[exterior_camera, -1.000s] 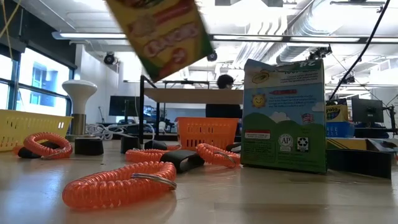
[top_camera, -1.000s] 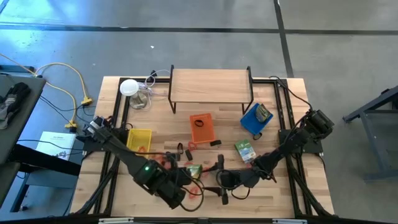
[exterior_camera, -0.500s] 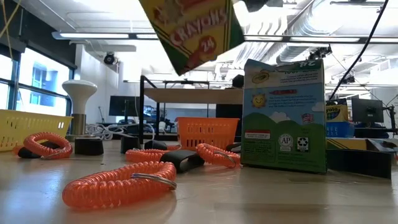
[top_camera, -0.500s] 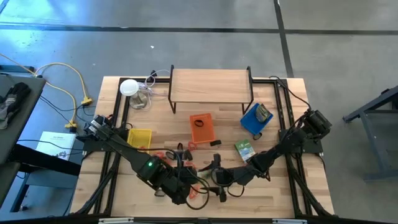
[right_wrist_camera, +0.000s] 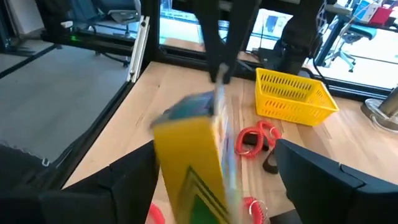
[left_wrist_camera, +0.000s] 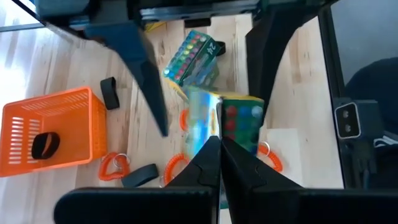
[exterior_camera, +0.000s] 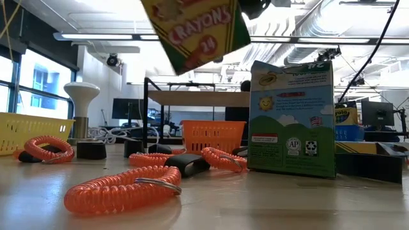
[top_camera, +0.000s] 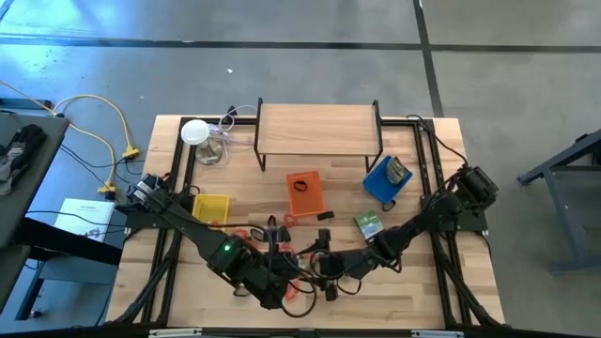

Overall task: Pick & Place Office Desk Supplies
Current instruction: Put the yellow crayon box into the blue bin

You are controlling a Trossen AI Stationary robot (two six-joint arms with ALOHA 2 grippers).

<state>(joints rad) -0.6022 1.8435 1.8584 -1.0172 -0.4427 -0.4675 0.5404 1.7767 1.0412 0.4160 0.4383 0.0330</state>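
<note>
A yellow-and-green crayon box [exterior_camera: 195,29] hangs in the air over the table's near middle, with my left gripper [left_wrist_camera: 219,146] shut on it. In the high view that gripper [top_camera: 291,274] is at the near centre. My right gripper [top_camera: 319,266] is level beside it and open. Its two fingers stand on either side of the hanging box [right_wrist_camera: 196,155], and I cannot tell whether they touch it. A second crayon box [exterior_camera: 292,118] stands upright on its bottom end on the table. Orange coiled loops [exterior_camera: 121,188] and black clips [exterior_camera: 185,165] lie loose on the wood. My left gripper pinches the crayon box's upper end [right_wrist_camera: 216,102] between its two shut fingers [right_wrist_camera: 219,68], coming at it slanting down from the table's left. The box hangs below the fingers, tilted and clear of the table.
An orange tray [top_camera: 305,192] with a black piece in it, a yellow tray [top_camera: 211,208] and a blue tray [top_camera: 383,180] holding a box stand mid-table. A wooden shelf [top_camera: 317,131] and a white lamp [top_camera: 195,132] are at the far edge.
My right gripper has gone toward the table's left, closing in on the hanging box, and its fingers now flank it. The crayon box in my left gripper has shifted to the right and a little up in the low view.
</note>
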